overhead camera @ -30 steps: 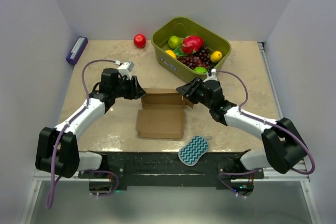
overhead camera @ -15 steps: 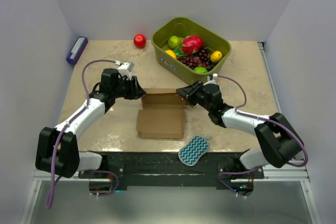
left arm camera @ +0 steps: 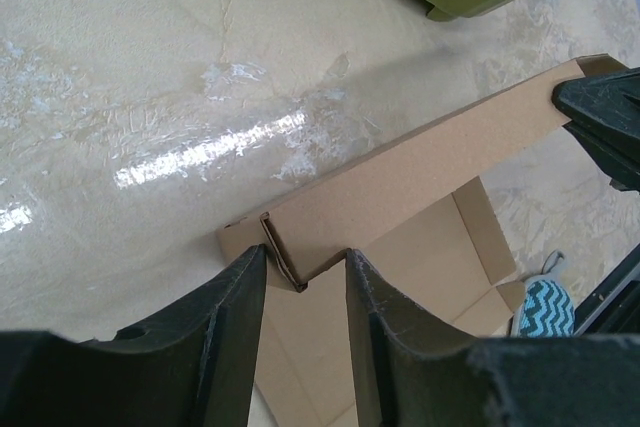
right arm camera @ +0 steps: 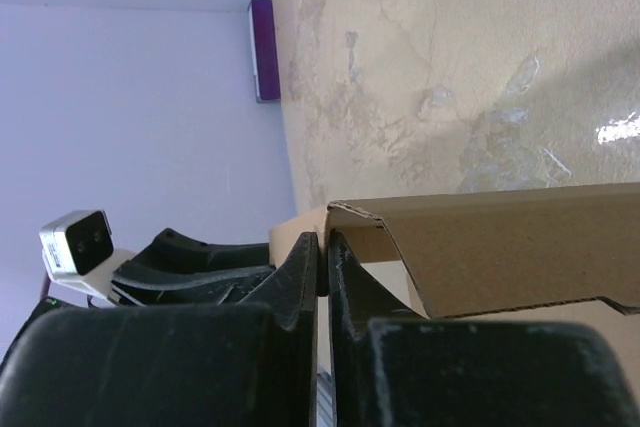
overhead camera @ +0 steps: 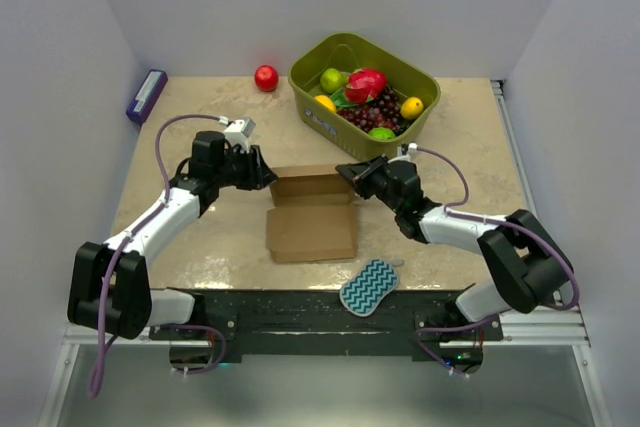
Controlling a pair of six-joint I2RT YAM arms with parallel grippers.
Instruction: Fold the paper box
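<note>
The paper box (overhead camera: 311, 232) is plain brown cardboard lying in the middle of the table, its back wall (overhead camera: 310, 185) raised upright. My left gripper (overhead camera: 268, 175) is at the wall's left end. In the left wrist view the gripper (left arm camera: 305, 257) is partly closed, and the folded corner of the box (left arm camera: 420, 172) sits between its fingers. My right gripper (overhead camera: 349, 174) is at the wall's right end. In the right wrist view the gripper (right arm camera: 325, 242) is nearly closed, pinching the cardboard edge of the box (right arm camera: 520, 247).
A green basket (overhead camera: 305, 107) full of fruit stands behind the box. A red apple (overhead camera: 266, 78) lies to its left. A purple block (overhead camera: 146, 95) lies at the far left. A teal zigzag sponge (overhead camera: 369, 286) lies at the near edge.
My right gripper has turned and closed at the wall's right end, and the small flap there no longer sticks out. The box has shifted slightly right. The left arm has stayed put.
</note>
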